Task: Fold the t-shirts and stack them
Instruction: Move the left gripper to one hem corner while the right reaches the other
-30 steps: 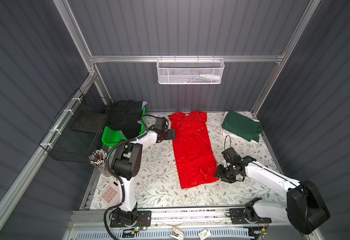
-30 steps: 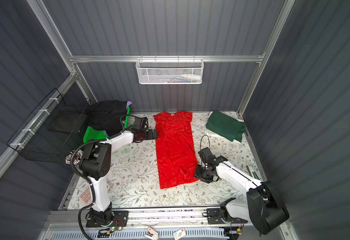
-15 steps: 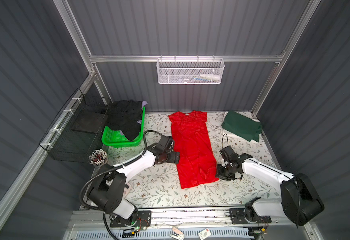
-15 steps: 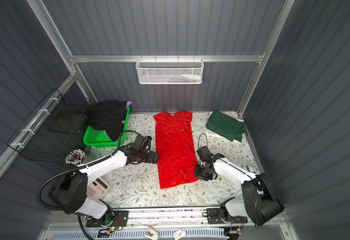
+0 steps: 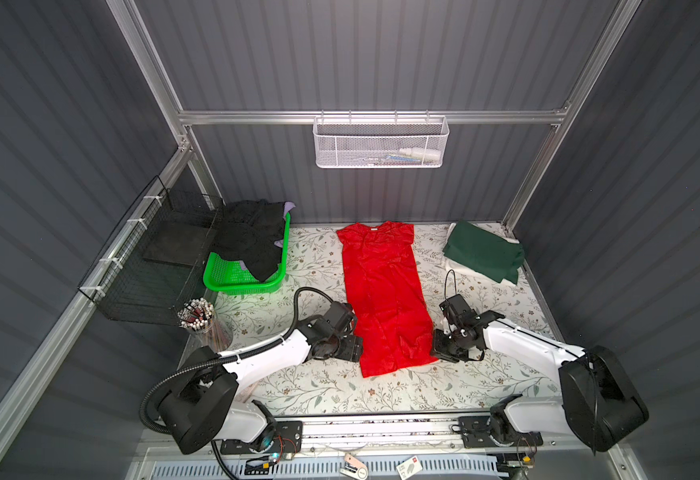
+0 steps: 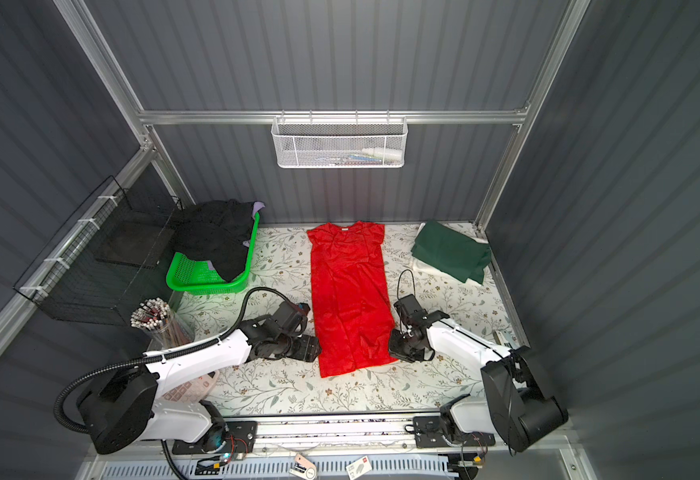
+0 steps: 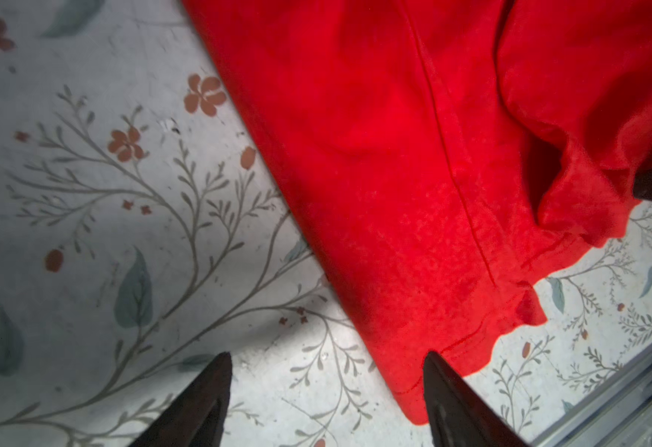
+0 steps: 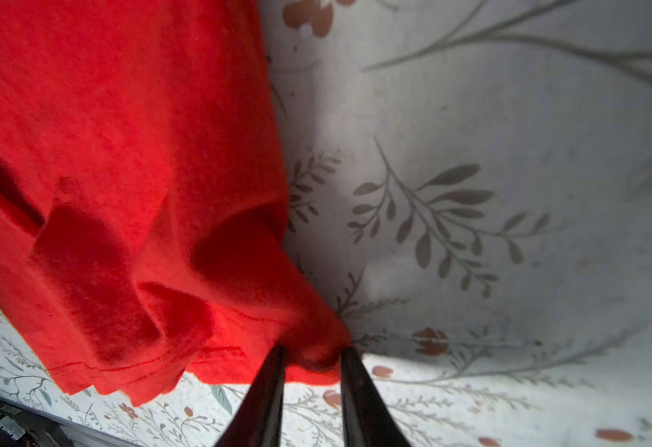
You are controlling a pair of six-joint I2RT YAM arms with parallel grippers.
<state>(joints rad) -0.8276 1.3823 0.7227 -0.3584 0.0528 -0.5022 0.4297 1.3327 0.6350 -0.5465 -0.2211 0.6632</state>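
Note:
A bright red t-shirt [image 5: 383, 291] [image 6: 348, 291] lies flat as a long narrow strip in the middle of the flowered table, collar at the back. My left gripper [image 5: 354, 349] [image 7: 326, 358] is open at the near hem's left corner, one finger over the red cloth and one over bare table. On the hem's right corner my right gripper [image 5: 437, 353] [image 8: 312, 350] is partly closed, with a bunch of red cloth [image 8: 316, 340] between its fingers. A folded dark green t-shirt [image 5: 483, 253] rests on a white one [image 5: 454, 264] at the back right. Black t-shirts [image 5: 252, 241] and a lavender one [image 5: 288, 206] fill the basket.
A green lattice basket [image 5: 242, 276] stands at the back left, beside a black wire basket [image 5: 153, 257] on the left wall. A cup of pens [image 5: 196, 316] stands at the left edge. A white wire basket [image 5: 381, 143] hangs on the back wall. A calculator [image 6: 190, 388] lies under the left arm.
My left arm swung from the shirt's collar end forward to the near hem's left corner, and its jaws narrowed somewhat. My right gripper narrowed at the hem's right corner.

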